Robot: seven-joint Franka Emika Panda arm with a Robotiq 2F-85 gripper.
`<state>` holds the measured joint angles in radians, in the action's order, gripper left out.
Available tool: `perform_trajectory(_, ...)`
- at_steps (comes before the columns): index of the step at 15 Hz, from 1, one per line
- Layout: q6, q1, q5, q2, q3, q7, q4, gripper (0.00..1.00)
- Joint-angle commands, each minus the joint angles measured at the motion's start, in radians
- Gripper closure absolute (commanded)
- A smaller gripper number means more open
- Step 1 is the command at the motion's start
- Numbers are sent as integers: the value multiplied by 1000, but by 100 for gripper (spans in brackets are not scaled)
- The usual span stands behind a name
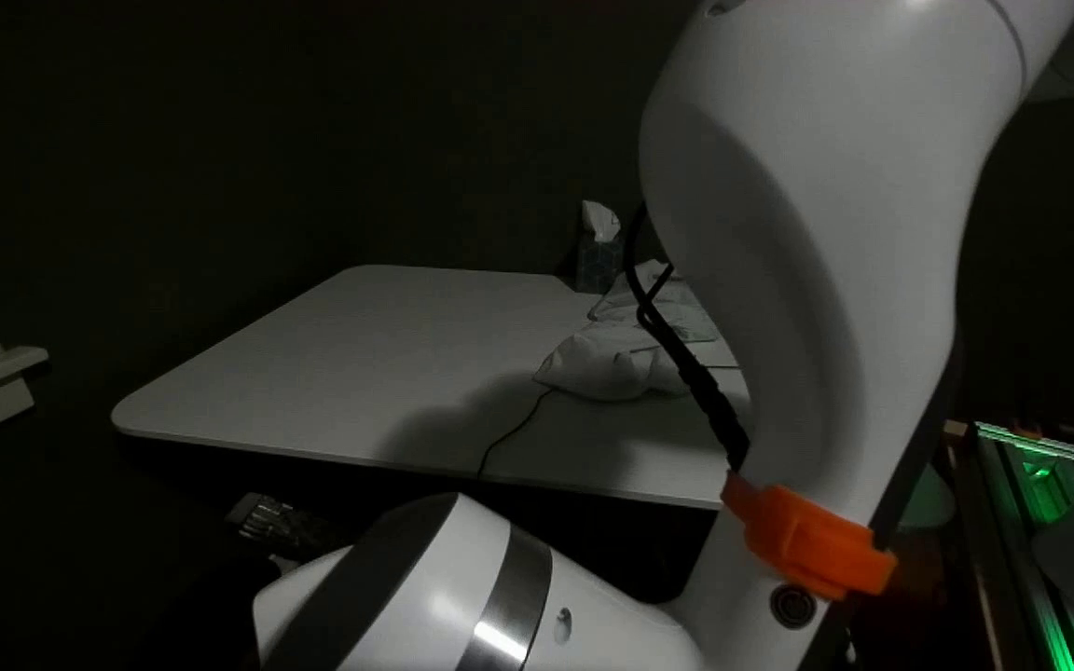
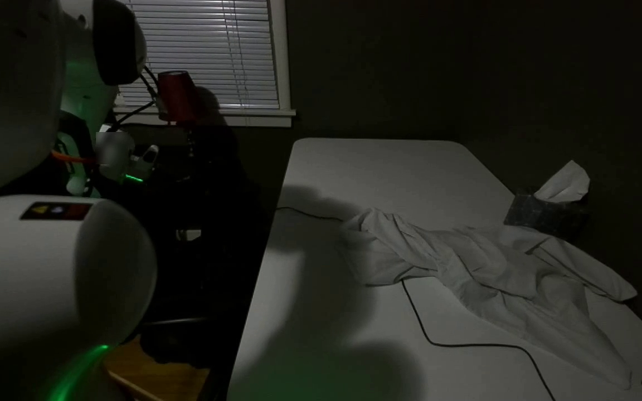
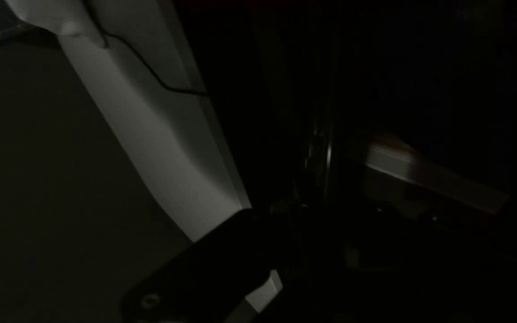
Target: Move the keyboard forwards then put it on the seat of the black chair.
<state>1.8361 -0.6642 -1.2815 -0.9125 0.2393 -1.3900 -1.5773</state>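
Observation:
The keyboard and the black chair cannot be made out for sure; a dark shape [image 2: 173, 340] stands beside the table in an exterior view, too dark to name. My gripper [image 3: 294, 220] is a dark silhouette low in the wrist view, off the long edge of the white table [image 3: 159, 148]. One finger stands out against the table; the other blends into the dark. Whether the jaws are open, shut or holding something is too dark to tell. In an exterior view, the arm's wrist [image 1: 425, 596] hangs in front of the near table edge.
The white table [image 1: 388, 345] bears a crumpled pale cloth [image 2: 494, 267], a thin dark cable [image 2: 477, 345] running under it, and a tissue box [image 1: 598, 265]. A red lamp [image 2: 179, 97] stands near the window blinds [image 2: 204, 50]. An orange clamp [image 1: 812, 540] sits on the arm.

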Motion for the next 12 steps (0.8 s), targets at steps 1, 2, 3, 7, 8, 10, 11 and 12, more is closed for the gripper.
perform_trajectory(1,152,49,-2,45,15,-17,-58,95)
perform_trajectory(2,200,58,-15,44,8,-27,-64,95)
perform_trajectory(3,245,73,-5,44,11,-24,-73,95)
perform_trajectory(7,411,126,12,34,22,8,-122,95)
perform_trajectory(8,459,137,6,35,24,16,-138,95)
perform_trajectory(10,532,154,22,42,35,59,-163,95)
perform_trajectory(11,553,155,23,40,33,72,-168,95)
perform_trajectory(12,562,156,34,39,37,87,-172,95)
